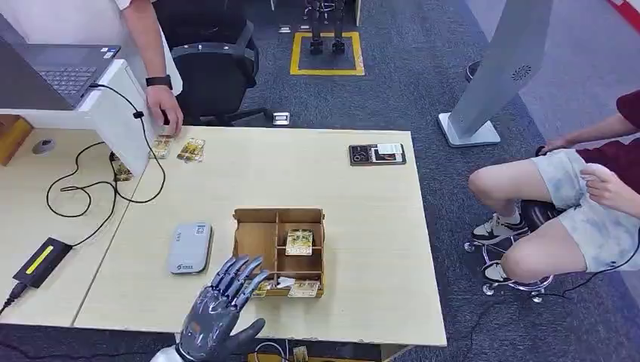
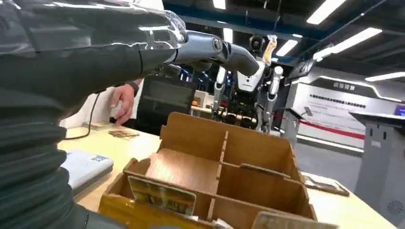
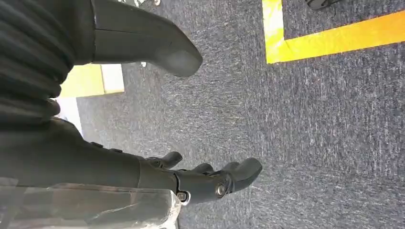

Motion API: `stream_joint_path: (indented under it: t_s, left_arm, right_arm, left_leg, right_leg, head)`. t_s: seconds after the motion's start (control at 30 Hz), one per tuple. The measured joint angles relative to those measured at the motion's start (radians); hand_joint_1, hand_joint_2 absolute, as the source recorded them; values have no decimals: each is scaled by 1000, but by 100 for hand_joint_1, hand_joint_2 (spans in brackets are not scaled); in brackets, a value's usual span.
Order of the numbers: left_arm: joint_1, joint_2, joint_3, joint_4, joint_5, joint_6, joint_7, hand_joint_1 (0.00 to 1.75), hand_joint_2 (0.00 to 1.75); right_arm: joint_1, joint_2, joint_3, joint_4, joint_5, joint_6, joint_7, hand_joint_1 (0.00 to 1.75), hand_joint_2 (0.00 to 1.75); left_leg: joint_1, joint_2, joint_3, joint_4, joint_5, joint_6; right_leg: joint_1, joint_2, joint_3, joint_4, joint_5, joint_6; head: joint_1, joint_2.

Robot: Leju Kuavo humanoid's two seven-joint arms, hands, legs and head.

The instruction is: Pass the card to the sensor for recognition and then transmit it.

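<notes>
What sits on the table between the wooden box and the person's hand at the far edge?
In the head view, bare tabletop separates the wooden box from the person's hand; two gold cards lie right beside that hand.

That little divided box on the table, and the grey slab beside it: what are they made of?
The divided box looks like thin unpainted plywood or fibreboard: matte tan faces, darker cut edges and slotted tab joints, clear in the left wrist view. The grey slab seems to be moulded plastic with a smooth satin finish, rounded corners and a printed label, though metal can't be ruled out.
</notes>
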Motion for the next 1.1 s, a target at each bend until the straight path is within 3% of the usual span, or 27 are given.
stream_joint_path:
  t_s: [0.5,0.83,0.9,0.97,1.1]
  left_arm:
    - [-30,-21,-14,45,-88,-29,116,0,175]
    - [-30,-21,-14,45,-89,-29,119,0,175]
    - [-35,-30,-14,50,-138,-41,174,0,175]
    - [-47,-63,-13,63,-294,-50,316,0,175]
    - [-47,-98,13,64,-317,-48,345,0,175]
  right_arm:
    - [-3,0,-9,0,3,-3,0,0,175]
    - [-3,0,-9,0,3,-3,0,0,175]
    - [-3,0,-11,-1,9,1,2,0,175]
    - [-3,11,-24,-26,20,21,10,0,175]
    - [-3,52,-48,-106,32,57,14,0,175]
  left_leg:
    - [0,0,0,0,0,0]
    - [0,0,0,0,0,0]
    - [0,0,0,0,0,0]
    - [0,0,0,0,0,0]
    - [0,0,0,0,0,0]
  right_leg:
    - [0,0,0,0,0,0]
    - [0,0,0,0,0,0]
    - [0,0,0,0,0,0]
    - [0,0,0,0,0,0]
    - [0,0,0,0,0,0]
  head:
    - [0,0]
    - [0,0]
    - [0,0]
    - [0,0]
    - [0,0]
